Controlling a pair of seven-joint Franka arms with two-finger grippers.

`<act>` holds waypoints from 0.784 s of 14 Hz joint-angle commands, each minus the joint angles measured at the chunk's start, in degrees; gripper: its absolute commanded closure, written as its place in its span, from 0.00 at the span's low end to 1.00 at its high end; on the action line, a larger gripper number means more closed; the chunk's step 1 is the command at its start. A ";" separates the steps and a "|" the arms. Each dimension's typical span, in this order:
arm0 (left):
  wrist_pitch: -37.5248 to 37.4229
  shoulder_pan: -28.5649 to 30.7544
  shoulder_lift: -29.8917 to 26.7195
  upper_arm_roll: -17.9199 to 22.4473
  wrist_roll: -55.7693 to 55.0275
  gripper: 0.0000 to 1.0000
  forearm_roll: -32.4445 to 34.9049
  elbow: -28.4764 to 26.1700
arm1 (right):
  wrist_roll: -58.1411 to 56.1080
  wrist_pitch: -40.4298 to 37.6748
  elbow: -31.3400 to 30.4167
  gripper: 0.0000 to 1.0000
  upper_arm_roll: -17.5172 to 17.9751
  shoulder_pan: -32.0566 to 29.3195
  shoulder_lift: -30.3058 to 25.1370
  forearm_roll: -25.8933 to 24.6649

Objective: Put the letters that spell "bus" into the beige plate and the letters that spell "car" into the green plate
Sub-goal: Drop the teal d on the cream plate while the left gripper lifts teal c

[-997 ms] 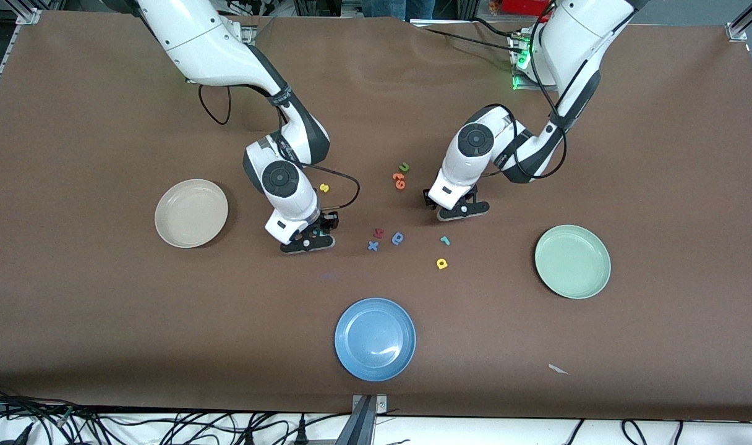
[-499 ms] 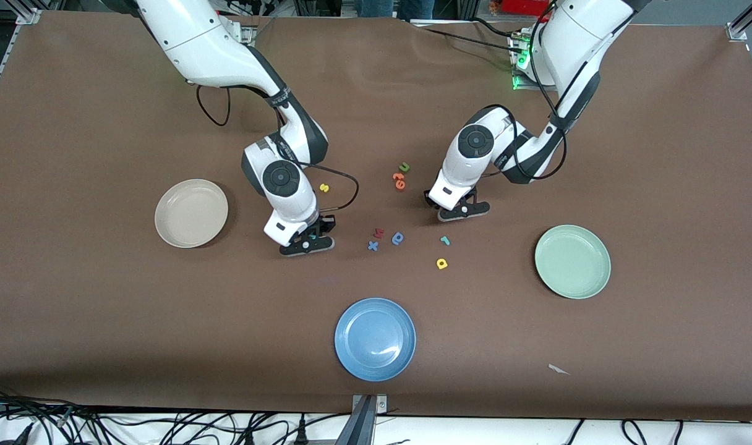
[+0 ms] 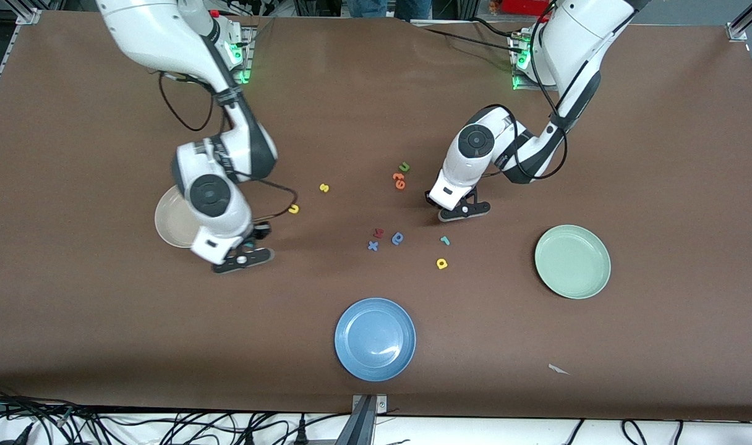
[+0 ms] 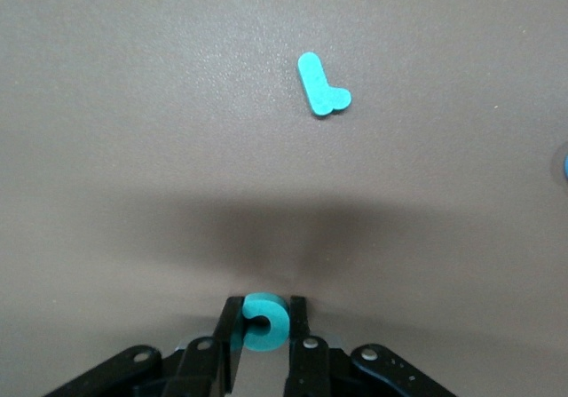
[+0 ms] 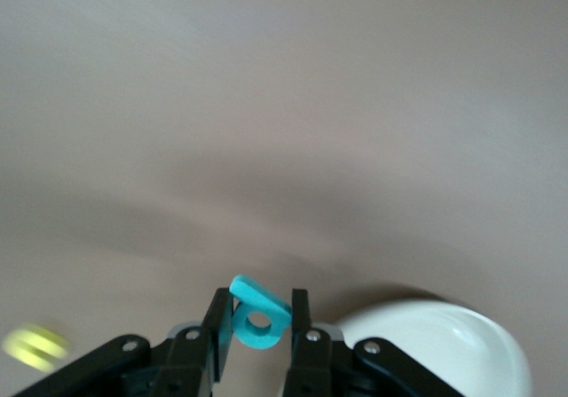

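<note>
My right gripper [image 3: 247, 252] is shut on the teal "b" [image 5: 260, 321] and hangs over the table at the edge of the beige plate [image 3: 169, 224], which the arm partly hides. Low at the table, my left gripper [image 3: 460, 210] is shut on the teal "c" [image 4: 277, 321]. The teal "r" [image 3: 444, 240] and the yellow "a" [image 3: 441, 264] lie nearer the camera than that gripper. The yellow "u" [image 3: 294, 209] and yellow "s" [image 3: 324, 187] lie between the two arms. The green plate [image 3: 572, 261] sits at the left arm's end.
A blue plate [image 3: 375, 339] lies near the table's front edge. A green "u" [image 3: 404, 167], orange letters [image 3: 399, 180], a red letter [image 3: 378, 233], a blue "x" [image 3: 373, 246] and a dark blue round letter [image 3: 397, 238] are scattered mid-table.
The right arm has lifted the "b" and swung toward the beige plate, uncovering the yellow "u". The left gripper stayed in place and shut on the "c".
</note>
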 commanded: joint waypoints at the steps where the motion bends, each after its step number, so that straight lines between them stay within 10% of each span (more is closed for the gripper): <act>1: -0.99 0.52 0.35 -0.05 1.05 0.79 2.07 1.02 | -4.91 0.34 -9.71 0.83 -3.98 -3.03 -5.99 0.51; 7: -21.81 6.05 -0.36 -0.14 16.85 0.81 1.02 13.67 | -7.82 19.55 -30.73 0.83 -6.28 -5.24 -11.38 1.13; 8: -22.09 8.07 -0.36 -0.14 20.19 0.81 1.02 14.55 | -7.65 19.94 -30.83 0.72 -6.37 -5.33 -10.59 1.13; 9: -22.18 10.26 -0.36 -0.05 23.97 0.81 1.11 15.26 | -7.56 19.68 -30.66 0.21 -6.37 -5.59 -10.67 1.13; 11: -22.18 14.57 -0.18 0.13 32.31 0.81 1.46 16.66 | -7.73 19.24 -29.44 0.01 -6.37 -5.59 -11.98 1.13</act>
